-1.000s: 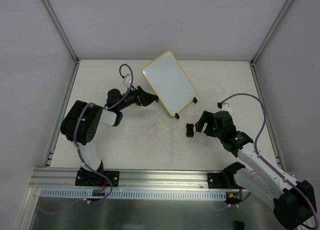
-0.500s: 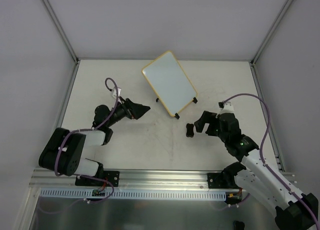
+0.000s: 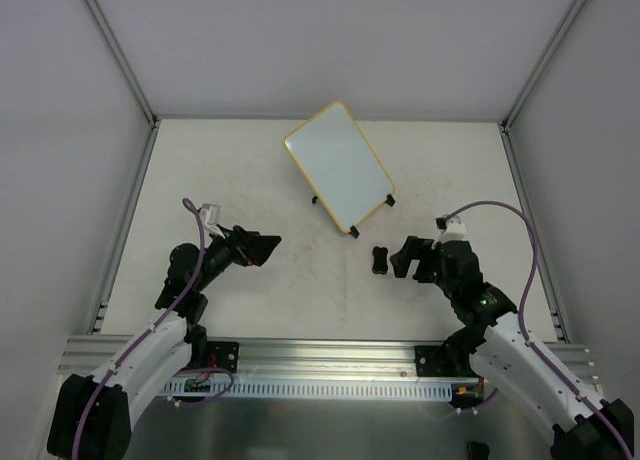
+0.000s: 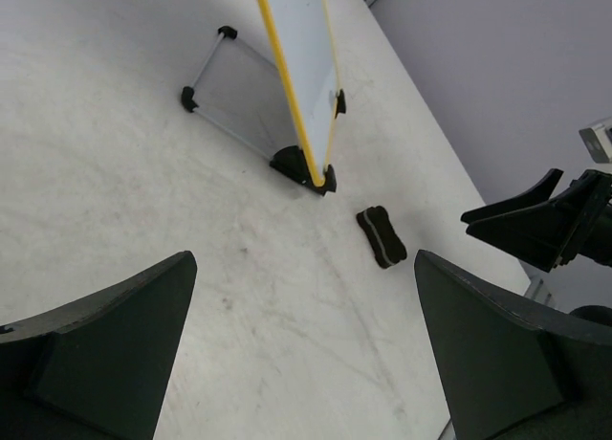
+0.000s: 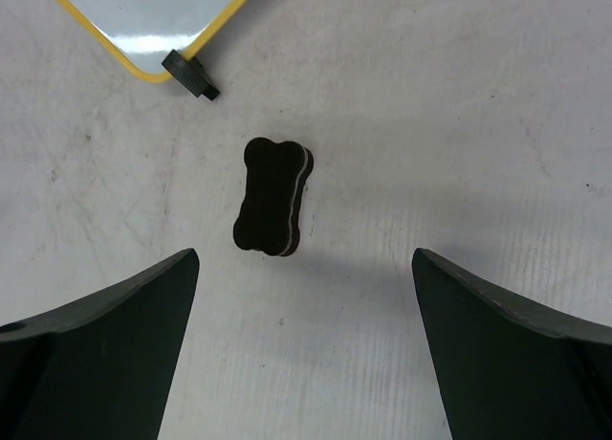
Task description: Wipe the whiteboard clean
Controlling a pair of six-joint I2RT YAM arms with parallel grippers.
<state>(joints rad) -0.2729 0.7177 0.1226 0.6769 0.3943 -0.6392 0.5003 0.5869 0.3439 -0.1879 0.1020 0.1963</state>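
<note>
Clearly, both pincers are held wide apart and empty. The eraser (image 5: 273, 209) is laid flat just ahead of the right gripper (image 3: 404, 257), centred between its fingers, its long axis pointed away toward the whiteboard (image 3: 338, 178); a closing across its narrow waist is judged possible. The whiteboard is propped tilted at the far middle, its near corner close to the eraser. The left gripper (image 3: 258, 247) is well apart, so the right arm is nearer.

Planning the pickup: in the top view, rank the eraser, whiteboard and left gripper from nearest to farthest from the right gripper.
1. Eraser, just left of the right gripper.
2. Whiteboard, farther back, toward the centre.
3. Left gripper, far over on the left.
</note>
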